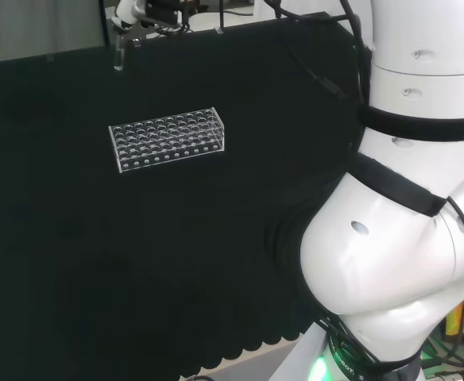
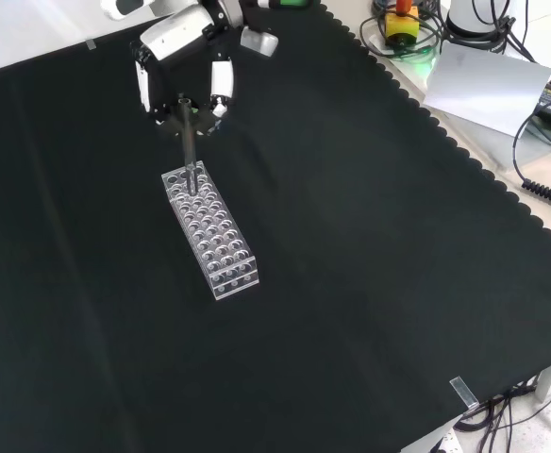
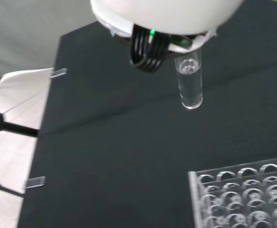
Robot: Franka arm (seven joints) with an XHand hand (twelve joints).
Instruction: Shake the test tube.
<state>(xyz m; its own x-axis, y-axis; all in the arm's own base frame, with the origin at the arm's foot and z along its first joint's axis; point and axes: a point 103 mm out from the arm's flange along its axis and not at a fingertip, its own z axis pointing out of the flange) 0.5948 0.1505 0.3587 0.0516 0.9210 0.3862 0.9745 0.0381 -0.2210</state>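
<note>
A clear test tube (image 2: 189,142) is being held upright by the hand (image 2: 183,57), whose fingers (image 2: 222,80) are being curled round its upper end. In the front view it is being kept above the far end of the clear rack (image 2: 211,229), its rounded bottom hanging free. The hand is being pointed downward over the black tabletop (image 2: 370,283).

bench: black cloth (image 2: 370,283), scalloped edge | beyond: pale floor (image 2: 488,90), cables (image 2: 540,184)
</note>
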